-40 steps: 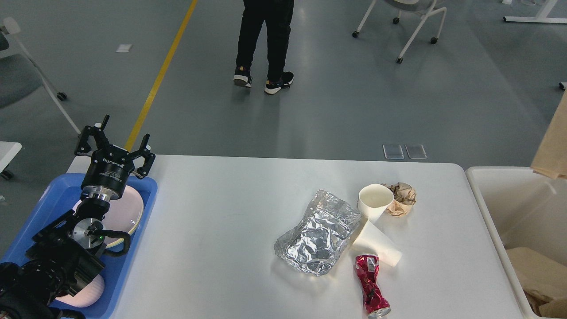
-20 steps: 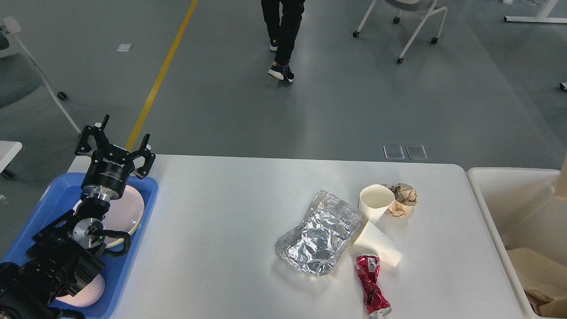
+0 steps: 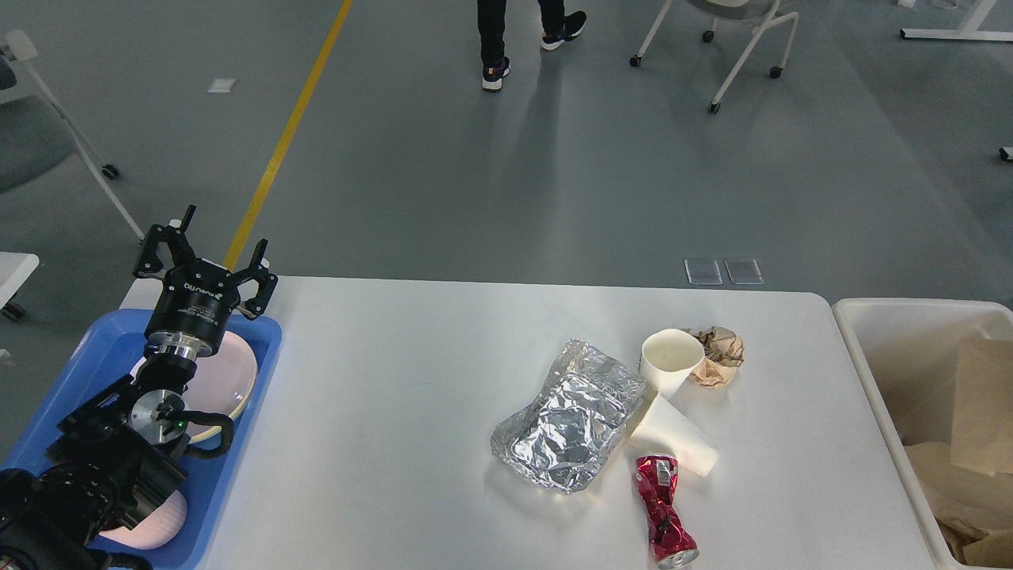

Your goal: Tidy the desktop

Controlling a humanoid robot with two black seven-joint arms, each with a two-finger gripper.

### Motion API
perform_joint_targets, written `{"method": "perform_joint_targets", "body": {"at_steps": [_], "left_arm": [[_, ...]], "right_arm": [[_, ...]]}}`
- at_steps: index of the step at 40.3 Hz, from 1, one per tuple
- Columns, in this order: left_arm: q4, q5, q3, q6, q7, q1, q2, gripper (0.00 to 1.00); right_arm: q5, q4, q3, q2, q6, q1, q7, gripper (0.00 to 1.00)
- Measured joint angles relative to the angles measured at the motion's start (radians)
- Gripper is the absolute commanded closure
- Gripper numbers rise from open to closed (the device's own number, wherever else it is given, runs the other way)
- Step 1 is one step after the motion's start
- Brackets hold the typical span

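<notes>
The white desktop (image 3: 396,396) carries litter on its right half. There lies a crumpled silver foil pouch (image 3: 570,419), an upright white paper cup (image 3: 671,360), a second white cup (image 3: 673,435) on its side, a ball of brown paper (image 3: 718,355) and a crushed red can (image 3: 663,511). My left gripper (image 3: 207,257) stands open and empty over the far end of the blue tray (image 3: 269,332), far to the left of the litter. My right gripper is out of view.
The blue tray at the left edge holds a pale plate (image 3: 233,380) and a pink dish (image 3: 154,522). A cream bin (image 3: 863,348) stands at the desktop's right end, with brown paper sheets (image 3: 981,404) inside. Chairs and a walking person are on the floor beyond.
A brown paper sheet at the right edge has dropped down into the cream bin. The person on the floor has walked further away. My left arm has not moved.
</notes>
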Motion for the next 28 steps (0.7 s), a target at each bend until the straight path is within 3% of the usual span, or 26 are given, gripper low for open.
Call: {"method": "perform_joint_targets", "body": {"at_steps": [5, 6, 7, 9, 11, 16, 18, 28], "left_arm": [[0.0, 0.0, 0.0, 0.0, 0.0, 0.0, 0.0, 0.04], [0.0, 0.0, 0.0, 0.0, 0.0, 0.0, 0.0, 0.04], [0.0, 0.0, 0.0, 0.0, 0.0, 0.0, 0.0, 0.04], [0.0, 0.0, 0.0, 0.0, 0.0, 0.0, 0.0, 0.04], [0.0, 0.0, 0.0, 0.0, 0.0, 0.0, 0.0, 0.04], [0.0, 0.0, 0.0, 0.0, 0.0, 0.0, 0.0, 0.04], [0.0, 0.0, 0.0, 0.0, 0.0, 0.0, 0.0, 0.04], [0.0, 0.0, 0.0, 0.0, 0.0, 0.0, 0.0, 0.04]], "right_arm": [[0.028, -0.018, 0.002, 0.004, -0.025, -0.021, 0.0, 0.64], [0.035, -0.019, 0.002, 0.005, -0.031, -0.024, 0.0, 0.49], [0.046, -0.02, 0.004, 0.005, -0.045, -0.027, 0.0, 0.42], [0.054, -0.022, 0.005, 0.005, -0.06, -0.028, 0.0, 0.33], [0.074, -0.022, 0.007, 0.006, -0.09, -0.031, 0.001, 0.3], [0.118, -0.022, 0.008, 0.006, -0.114, -0.038, 0.001, 0.05], [0.134, -0.022, 0.009, 0.006, -0.117, -0.039, 0.001, 0.0], [0.203, 0.007, 0.028, -0.006, -0.104, -0.023, 0.002, 0.0]]}}
